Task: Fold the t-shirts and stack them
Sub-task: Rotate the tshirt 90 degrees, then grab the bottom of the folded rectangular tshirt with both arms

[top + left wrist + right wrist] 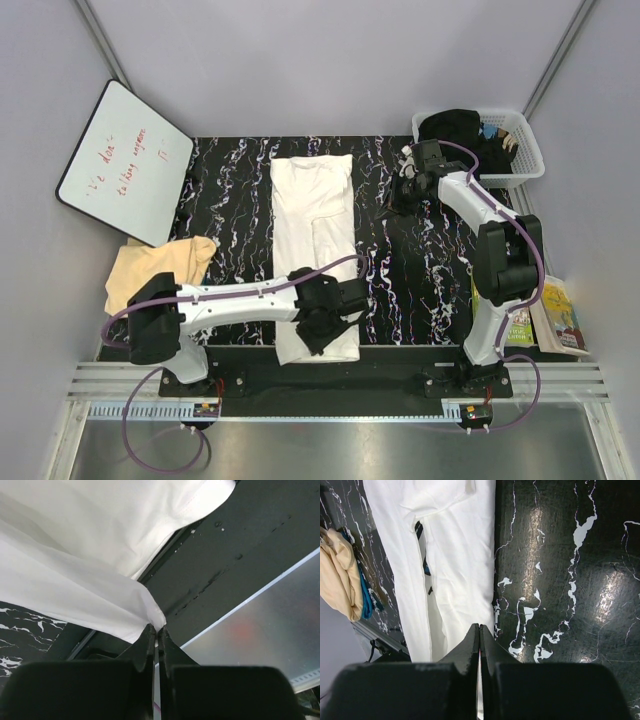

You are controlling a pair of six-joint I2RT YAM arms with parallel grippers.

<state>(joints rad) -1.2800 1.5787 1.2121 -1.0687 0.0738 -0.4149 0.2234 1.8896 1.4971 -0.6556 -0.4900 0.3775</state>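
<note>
Central t-shirt (312,225) on table (420,275), second t-shirt (160,268) left, basket (528,152) rear-right

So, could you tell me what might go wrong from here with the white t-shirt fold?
1. The left fingers pinch only a small corner of the white t-shirt, so it may slip out when lifted.
2. The right fingers are shut and hang clear of the cloth, so a one-corner pull may fold it skewed.
3. The shirt's near end reaches past the marble onto the dark front strip.

I see a black veined table (420,260). A white shirt (312,215) lies by my left gripper (156,632), a peach shirt (160,265) further left.
</note>
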